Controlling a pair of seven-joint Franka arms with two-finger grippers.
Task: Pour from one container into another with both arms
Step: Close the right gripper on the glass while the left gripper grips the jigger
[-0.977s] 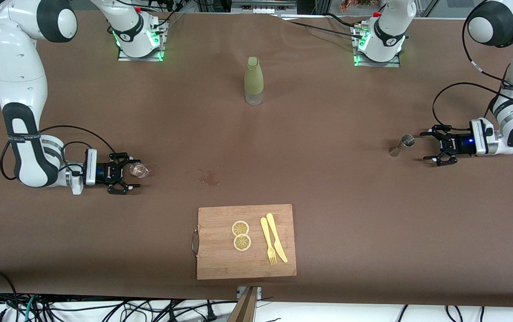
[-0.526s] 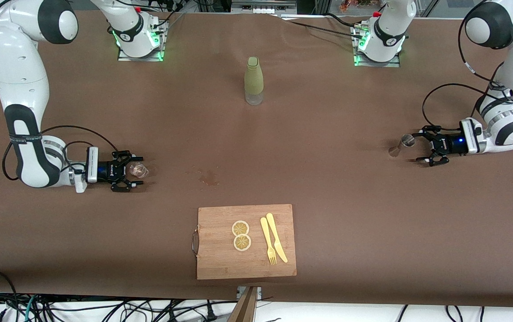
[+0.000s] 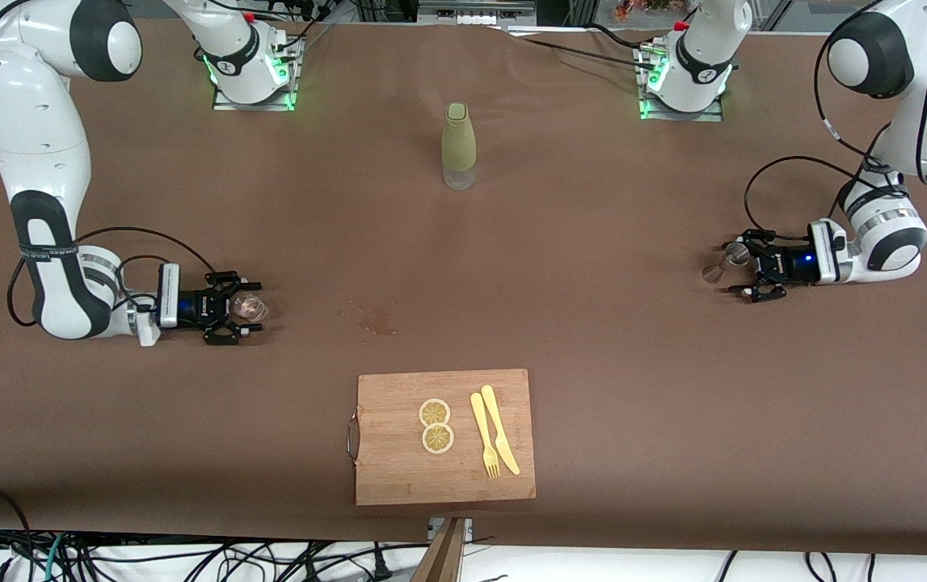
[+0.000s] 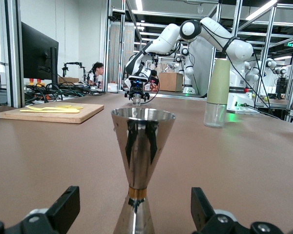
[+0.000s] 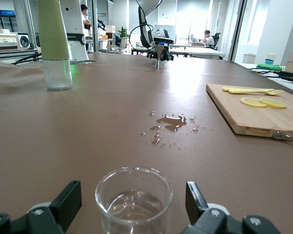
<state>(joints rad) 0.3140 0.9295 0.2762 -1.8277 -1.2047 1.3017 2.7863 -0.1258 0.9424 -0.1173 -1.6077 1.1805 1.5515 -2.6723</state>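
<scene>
A: Right arm's end first. We see the right gripper [image 3: 238, 316] low at the table, fingers apart, the small glass [image 3: 250, 306] standing upright between them with liquid in its bottom. Nothing clamped yet.

B: Mid-table: spill [image 3: 378, 319], green bottle [image 3: 458, 146], cutting board [image 3: 444, 436] nearest the front camera. At the left arm's end, the left gripper [image 3: 742, 271] brackets the steel jigger [image 3: 726, 260], jaws apart, the jigger's long axis vertical.

A: We judge both need only to close. Versus a second ago, both grippers have advanced around their vessels.
</scene>
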